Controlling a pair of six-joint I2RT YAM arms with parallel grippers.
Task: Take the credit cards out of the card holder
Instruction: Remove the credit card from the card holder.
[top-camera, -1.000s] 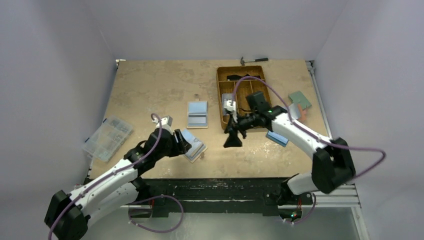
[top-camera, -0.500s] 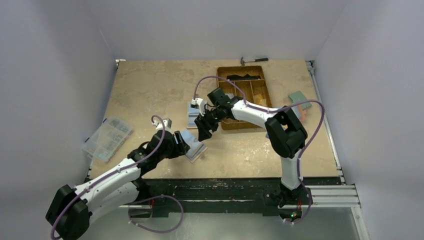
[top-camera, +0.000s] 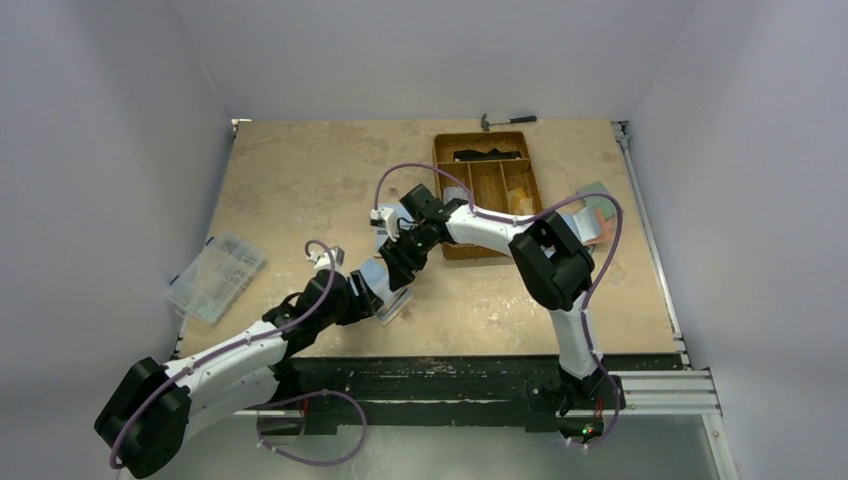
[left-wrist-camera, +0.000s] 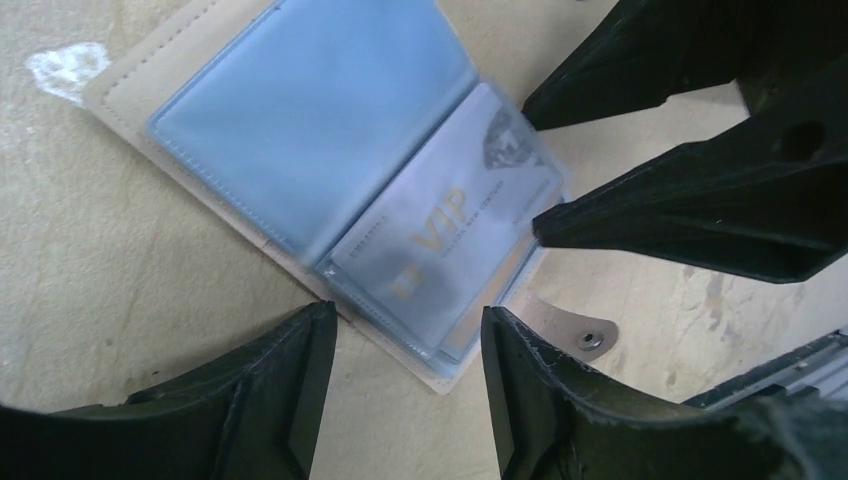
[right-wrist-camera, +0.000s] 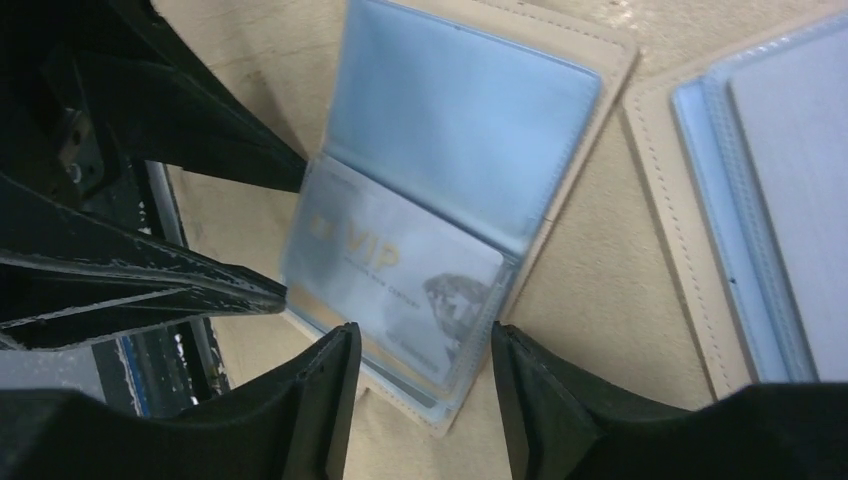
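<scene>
The tan card holder (left-wrist-camera: 130, 120) lies open on the table, one light blue sleeve empty and a greyish VIP credit card (left-wrist-camera: 430, 240) in the other sleeve. It also shows in the right wrist view (right-wrist-camera: 610, 70) with the card (right-wrist-camera: 390, 265), and in the top view (top-camera: 393, 303). My left gripper (left-wrist-camera: 405, 345) is open, its fingers astride the holder's near corner. My right gripper (right-wrist-camera: 425, 350) is open, astride the card's end from the opposite side. Both grippers meet over the holder in the top view, the left (top-camera: 365, 295) and the right (top-camera: 397, 265).
A second open tan card holder (right-wrist-camera: 660, 200) lies just beyond the first. A brown compartment tray (top-camera: 490, 190) stands at the back right, a hammer (top-camera: 508, 120) behind it. A clear organiser box (top-camera: 215, 277) sits at the left edge. Green and orange pads (top-camera: 598, 210) lie at the right.
My right arm has swung left from beside the brown tray to over the open card holder. My left gripper has stayed at the holder.
</scene>
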